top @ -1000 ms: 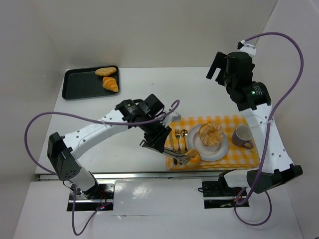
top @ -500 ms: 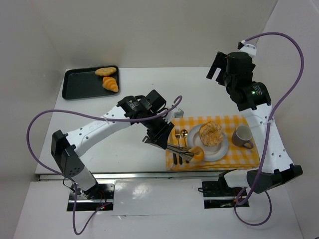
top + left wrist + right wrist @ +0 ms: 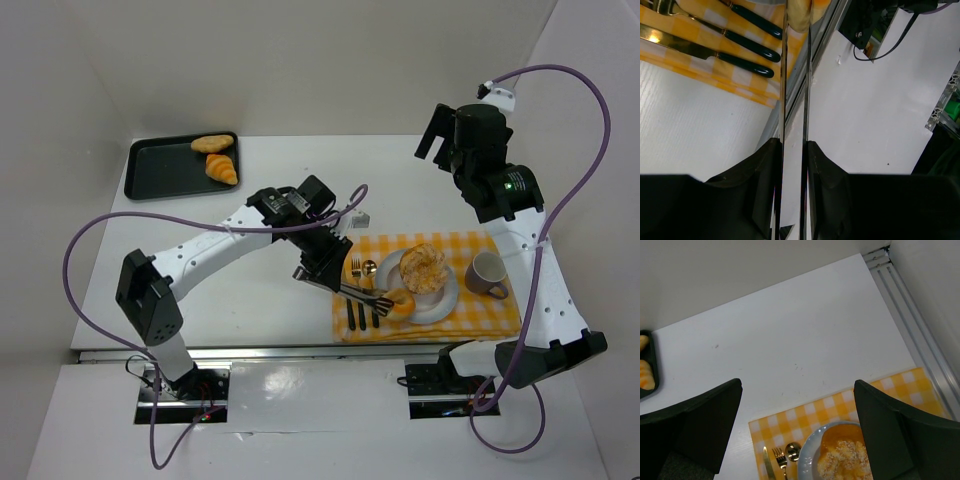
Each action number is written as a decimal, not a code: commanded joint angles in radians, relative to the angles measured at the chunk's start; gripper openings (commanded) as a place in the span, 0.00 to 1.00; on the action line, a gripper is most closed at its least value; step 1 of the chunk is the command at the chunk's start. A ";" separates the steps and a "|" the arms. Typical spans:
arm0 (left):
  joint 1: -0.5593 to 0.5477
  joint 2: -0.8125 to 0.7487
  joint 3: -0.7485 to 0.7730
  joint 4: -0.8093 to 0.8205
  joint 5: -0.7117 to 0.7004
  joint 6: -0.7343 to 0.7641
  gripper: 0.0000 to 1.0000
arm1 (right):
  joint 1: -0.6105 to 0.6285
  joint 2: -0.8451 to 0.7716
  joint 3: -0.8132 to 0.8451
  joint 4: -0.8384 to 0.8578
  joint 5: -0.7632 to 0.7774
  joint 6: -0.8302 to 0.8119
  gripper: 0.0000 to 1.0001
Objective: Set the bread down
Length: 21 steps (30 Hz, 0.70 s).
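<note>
The bread roll is small and golden, and it looks light, soft and easily squashed. Its crust would likely flake or dent under a hard pinch. It is best taken across its middle with only enough squeeze to stop it from slipping. It sits at the far end of the tongs, straight ahead of the left tool, pinched between the two thin metal blades. It is over the near rim of the plate; whether it already rests on the plate I cannot tell.

The left tool is closed to a narrow gap around the tongs' two arms, pressing them together so the tips hold the roll. The wrist view shows the blades running almost parallel, with only a slim space between them. Just to one side of the blades lie dark-handled cutlery on a yellow checked mat, on the counter.

The right tool hangs well above and beyond the plate. Its fingers are spread wide, and it holds and touches nothing.
</note>
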 commanded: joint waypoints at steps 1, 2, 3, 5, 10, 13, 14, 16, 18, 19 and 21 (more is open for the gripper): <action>0.014 0.010 0.044 0.029 0.024 0.002 0.00 | -0.005 -0.030 0.034 0.015 0.022 -0.005 1.00; 0.023 0.019 0.044 0.029 0.033 0.002 0.00 | -0.005 -0.030 0.034 0.015 0.022 -0.005 1.00; 0.023 0.031 0.053 0.029 0.022 0.002 0.00 | -0.005 -0.030 0.034 0.015 0.022 -0.005 1.00; 0.023 0.042 0.066 0.020 0.022 0.002 0.00 | -0.005 -0.030 0.034 0.015 0.022 -0.005 1.00; 0.023 0.051 0.084 0.000 0.003 0.011 0.37 | -0.005 -0.030 0.034 0.015 0.022 -0.005 1.00; 0.032 0.051 0.093 0.000 0.002 0.011 0.53 | -0.005 -0.030 0.025 0.015 0.022 -0.005 1.00; 0.032 0.051 0.093 0.000 0.002 0.011 0.55 | -0.005 -0.030 0.025 0.015 0.022 -0.005 1.00; 0.032 0.051 0.093 0.000 -0.010 0.011 0.60 | -0.005 -0.030 0.025 0.015 0.022 -0.005 1.00; 0.032 0.042 0.103 -0.012 -0.019 0.011 0.65 | -0.005 -0.030 0.025 0.015 0.022 -0.005 1.00; 0.032 0.042 0.103 -0.012 -0.019 0.011 0.67 | -0.005 -0.030 0.025 0.015 0.031 -0.005 1.00; 0.032 0.033 0.103 -0.012 -0.019 0.011 0.68 | -0.005 -0.030 0.025 0.015 0.031 -0.005 1.00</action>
